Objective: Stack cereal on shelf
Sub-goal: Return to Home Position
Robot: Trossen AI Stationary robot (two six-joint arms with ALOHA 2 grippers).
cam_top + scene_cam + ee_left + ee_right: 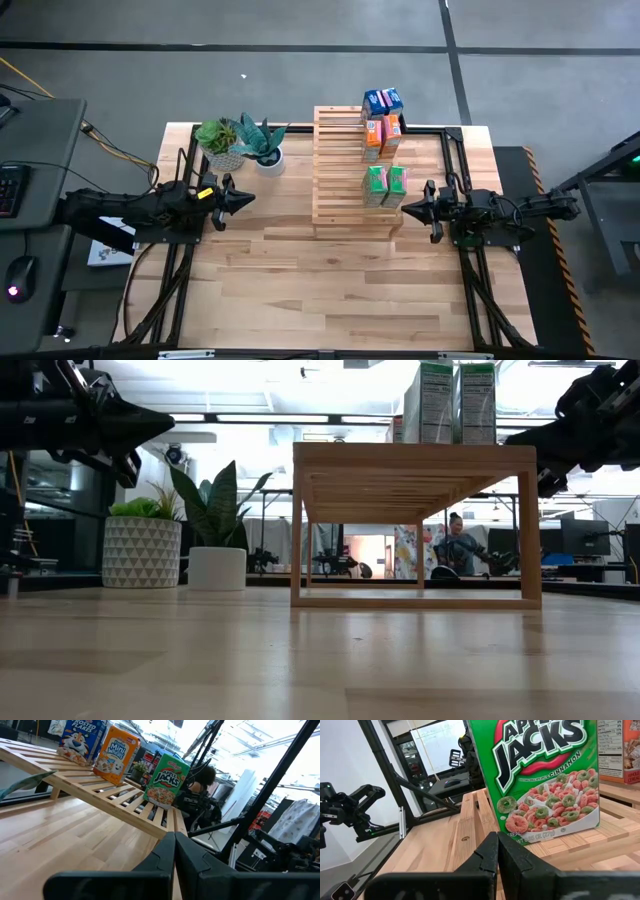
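Observation:
The pale slatted wooden shelf (350, 165) stands on its legs at the table's far middle. On its top, along the right side, stand blue boxes (382, 102), orange boxes (381, 137) and green Apple Jacks boxes (385, 185), all upright. My left gripper (248, 197) is shut and hovers left of the shelf, pointing at it. My right gripper (405, 209) is shut and hovers by the shelf's right edge, just near of the green boxes. The right wrist view shows a green box (545, 775) close ahead of the shut fingertips (497, 840), standing on the slats.
Two potted plants (225, 140) (265, 150) stand on the table left of the shelf, behind my left gripper. Bare plank tabletop (330, 290) lies between the shelf and the near edge. Black frame rails (170, 270) run along both sides. A person (458, 545) sits far behind.

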